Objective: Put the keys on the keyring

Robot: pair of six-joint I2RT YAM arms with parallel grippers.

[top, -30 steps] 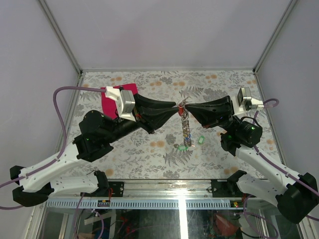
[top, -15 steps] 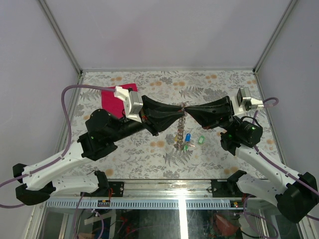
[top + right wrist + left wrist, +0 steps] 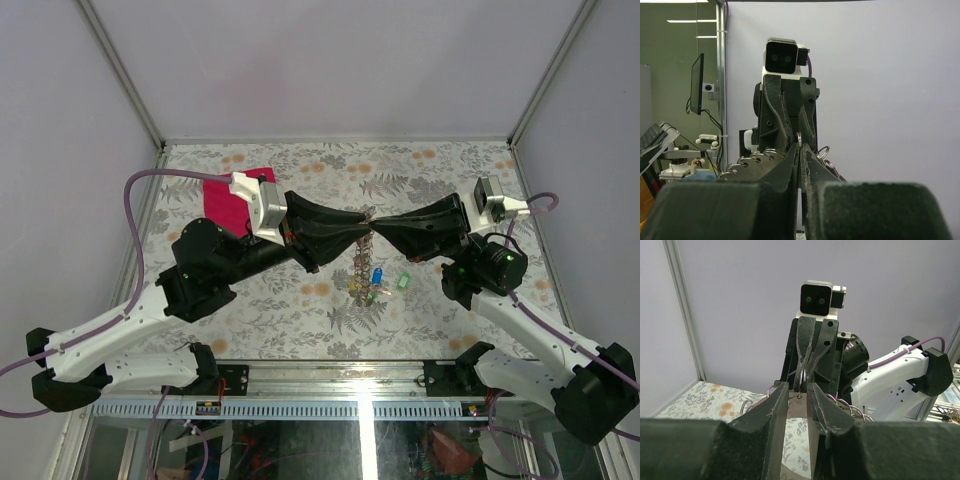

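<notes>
Betw. L gripper [image 3: 362, 226] & R gripper [image 3: 379, 224], keyring [image 3: 366, 262] held aloft.

the keyring [image 3: 798, 408] is bare grey metal with a dull sheen, its edge a row of thin wire coils. the keys [image 3: 377, 276] have glossy plastic heads, blue and green. the left fingers [image 3: 771, 416] and right fingers [image 3: 813, 176] are black, matt and grainy. the arm shells [image 3: 110, 330] are smooth white plastic. the cloth [image 3: 228, 206] is matt magenta. the table [image 3: 450, 165] carries a flat floral print.
</notes>
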